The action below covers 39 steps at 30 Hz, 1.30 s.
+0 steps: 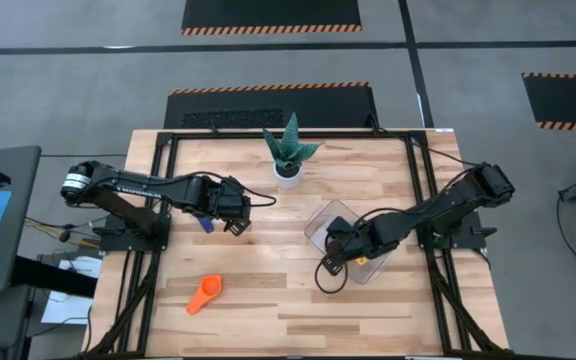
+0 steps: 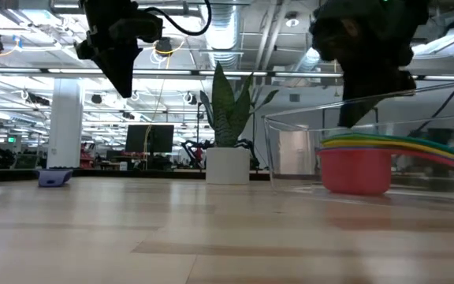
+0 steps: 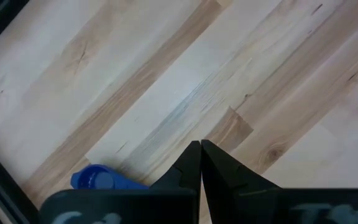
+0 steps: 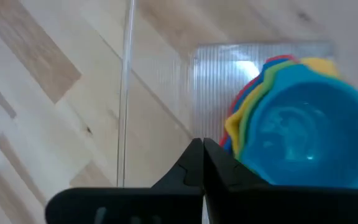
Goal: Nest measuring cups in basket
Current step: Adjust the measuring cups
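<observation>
Right now, from where I stand at the near edge:

Orange cup (image 1: pixel 205 294): lies alone on the near part of the counter (image 1: pixel 288 300), handle toward the front-left corner, well apart from both arms and not yet nested.

Right hand (image 1: pixel 336 250): hangs over the near end of the basket (image 1: pixel 320 215), fingers (image 4: pixel 194 163) pressed together and holding nothing.

Basket: clear tub on the right half of the counter, under the right arm.

Stack (image 2: pixel 377 154): sits inside the basket; the red cup (image 2: pixel 356 172) is at the bottom, with yellow and green rims above it and a light blue cup (image 4: pixel 303 138) on top.

Left hand (image 1: pixel 234 207): hovers above the counter left of centre, fingers (image 3: pixel 191 168) together, empty.

Blue cup (image 1: pixel 206 222): rests on the counter just beside the left hand, on its near-left side, also outside the basket.

Plant pot (image 1: pixel 288 172): white, with a spiky green plant, stands at the far middle of the counter, between the arms and behind them.

Risk, as I judge it: with the fingers pressed together, a descent onto either loose cup would only push it along the wood, since neither hand is parted to take a rim or handle.

Second risk: the tub looks light, and the right hand low beside its wall could nudge it or tip the stack.

In the way: the basket wall must be cleared on each drop; the plant's leaves are clear of the straight path from the left side.
</observation>
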### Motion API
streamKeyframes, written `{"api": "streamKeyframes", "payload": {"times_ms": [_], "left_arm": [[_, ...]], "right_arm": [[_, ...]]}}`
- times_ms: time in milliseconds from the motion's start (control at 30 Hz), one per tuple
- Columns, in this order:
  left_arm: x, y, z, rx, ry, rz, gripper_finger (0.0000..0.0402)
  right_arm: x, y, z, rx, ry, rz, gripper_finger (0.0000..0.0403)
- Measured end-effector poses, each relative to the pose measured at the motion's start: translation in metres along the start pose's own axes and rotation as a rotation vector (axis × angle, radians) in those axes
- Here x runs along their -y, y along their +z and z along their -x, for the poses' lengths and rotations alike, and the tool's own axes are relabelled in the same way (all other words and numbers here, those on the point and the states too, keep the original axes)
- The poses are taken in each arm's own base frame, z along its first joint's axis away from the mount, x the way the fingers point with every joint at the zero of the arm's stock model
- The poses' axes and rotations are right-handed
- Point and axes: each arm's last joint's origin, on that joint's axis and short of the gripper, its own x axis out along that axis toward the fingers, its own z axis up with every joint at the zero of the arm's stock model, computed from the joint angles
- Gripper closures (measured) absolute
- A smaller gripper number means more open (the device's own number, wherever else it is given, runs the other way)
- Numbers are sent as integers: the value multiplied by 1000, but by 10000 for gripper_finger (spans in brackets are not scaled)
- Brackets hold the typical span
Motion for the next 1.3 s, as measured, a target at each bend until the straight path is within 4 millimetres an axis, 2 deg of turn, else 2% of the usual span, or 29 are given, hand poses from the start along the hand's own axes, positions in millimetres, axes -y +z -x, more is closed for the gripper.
{"api": "streamKeyframes", "payload": {"times_ms": [233,500,633,800,933,1300], "left_arm": [[1,1,0,7,-8,4,401],[2,2,0,18,-22,11,401],[3,3,0,25,-29,8,401],[3,3,0,25,-29,6,401],[3,3,0,26,-29,6,401],[5,4,0,41,-46,15,401]], "right_arm": [[14,-3,18,-50,-186,39,392],[19,-13,13,-86,-307,83,392],[10,-17,14,-99,-232,78,390],[-4,-22,25,-97,-167,101,394],[-7,-26,27,-135,-143,109,392],[-19,-32,-5,-200,-126,148,393]]}}
